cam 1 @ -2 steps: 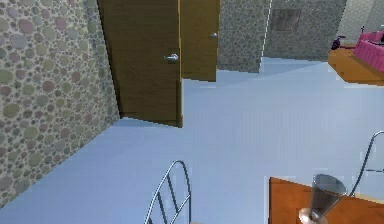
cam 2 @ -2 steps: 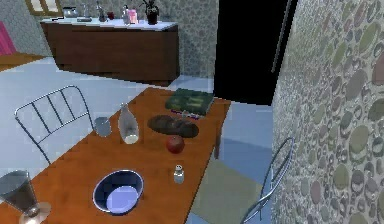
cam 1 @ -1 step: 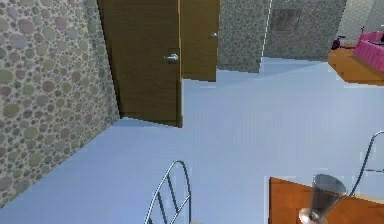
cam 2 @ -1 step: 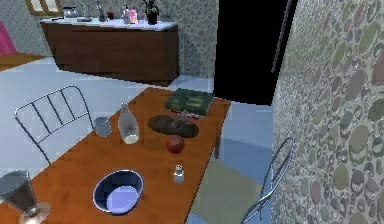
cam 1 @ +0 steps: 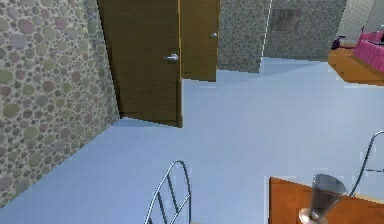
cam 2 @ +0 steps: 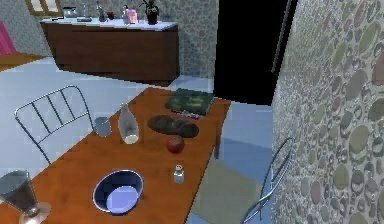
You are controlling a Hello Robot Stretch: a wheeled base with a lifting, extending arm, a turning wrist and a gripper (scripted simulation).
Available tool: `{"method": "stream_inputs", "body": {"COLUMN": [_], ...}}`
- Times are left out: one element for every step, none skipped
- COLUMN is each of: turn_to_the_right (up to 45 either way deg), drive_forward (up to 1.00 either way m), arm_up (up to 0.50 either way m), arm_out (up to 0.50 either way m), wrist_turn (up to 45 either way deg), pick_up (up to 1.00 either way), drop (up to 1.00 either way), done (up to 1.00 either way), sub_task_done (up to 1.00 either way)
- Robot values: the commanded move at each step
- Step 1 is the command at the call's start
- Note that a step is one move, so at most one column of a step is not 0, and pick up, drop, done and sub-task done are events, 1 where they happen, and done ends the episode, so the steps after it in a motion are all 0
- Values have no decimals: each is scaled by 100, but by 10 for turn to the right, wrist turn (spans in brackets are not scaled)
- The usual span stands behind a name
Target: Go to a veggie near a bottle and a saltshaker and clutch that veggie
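Table (cam 2: 70, 165): wooden; we see a bottle (cam 2: 127, 125), red veggie (cam 2: 175, 143), saltshaker (cam 2: 179, 174).
Gripper: we cannot tell its state.

I am counting three chairs (cam 2: 50, 115) (cam 2: 262, 185), one table (cam 2: 70, 170), one bottle (cam 2: 128, 125), one blue bowl (cam 2: 118, 190), one saltshaker (cam 2: 179, 174), one round red veggie (cam 2: 175, 143).

Small items (cam 2: 105, 13) on the far counter (cam 2: 110, 50) are too small to identify.

Home, likely dining room: table (cam 2: 72, 168), chairs (cam 2: 52, 108), sideboard (cam 2: 110, 52).
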Motion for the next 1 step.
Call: {"method": "stream_inputs", "body": {"turn_to_the_right": [0], "drive_forward": [0], "arm_up": [0], "arm_out": [50], "wrist_turn": [0], "pick_up": [0], "drop": [0], "done": [0], "sub_task_done": [0]}}
